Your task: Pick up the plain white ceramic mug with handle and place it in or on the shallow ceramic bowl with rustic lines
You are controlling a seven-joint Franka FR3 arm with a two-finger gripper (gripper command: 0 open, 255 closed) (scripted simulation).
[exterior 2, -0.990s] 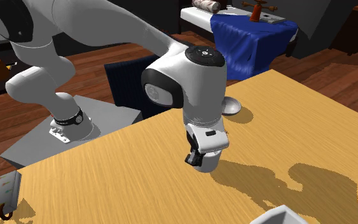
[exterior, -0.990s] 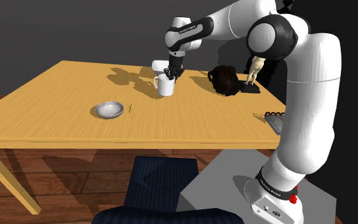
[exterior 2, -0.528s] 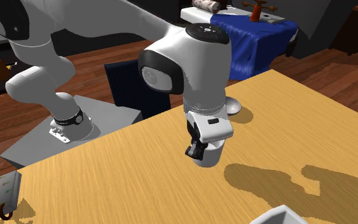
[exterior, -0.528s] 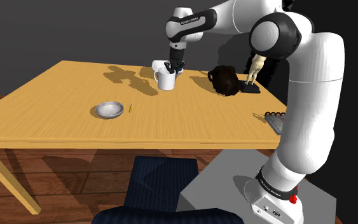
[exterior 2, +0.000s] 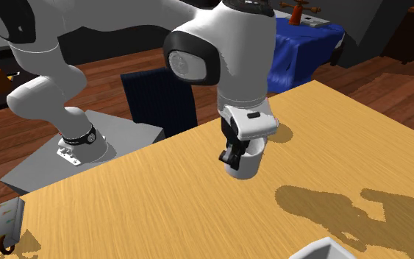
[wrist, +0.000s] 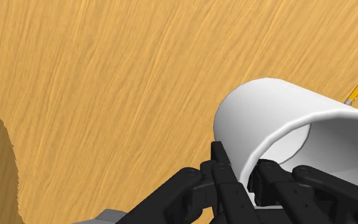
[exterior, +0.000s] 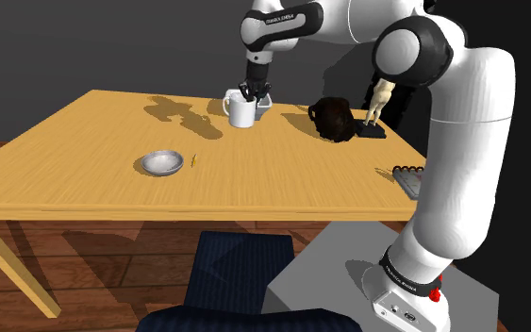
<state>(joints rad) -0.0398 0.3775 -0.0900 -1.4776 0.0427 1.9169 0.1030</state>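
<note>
The plain white mug (exterior: 240, 112) with its handle toward the shoulder view's left hangs in the air above the far part of the wooden table (exterior: 84, 170). My gripper (exterior: 254, 92) comes down from above and is shut on the mug's rim. In the wrist view the fingers (wrist: 220, 167) pinch the mug (wrist: 266, 114) wall, one outside and one inside. The second exterior view shows the mug (exterior 2: 243, 165) under the gripper (exterior 2: 234, 152), off the tabletop. The shallow grey bowl (exterior: 162, 162) sits on the table nearer the front, toward the shoulder view's left of the mug.
A yellow pencil (exterior: 194, 160) lies right beside the bowl. A black lumpy object (exterior: 332, 119), a small figurine (exterior: 378, 98) and a spiral notebook (exterior: 406, 177) occupy the shoulder view's right end. A white square bowl (exterior 2: 321, 249) stands behind the mug. A dark blue chair (exterior: 240, 273) is at the front edge.
The gripper has risen with the mug and drifted a little toward the shoulder view's left; the arm's shadow on the table has slid away from the mug.
</note>
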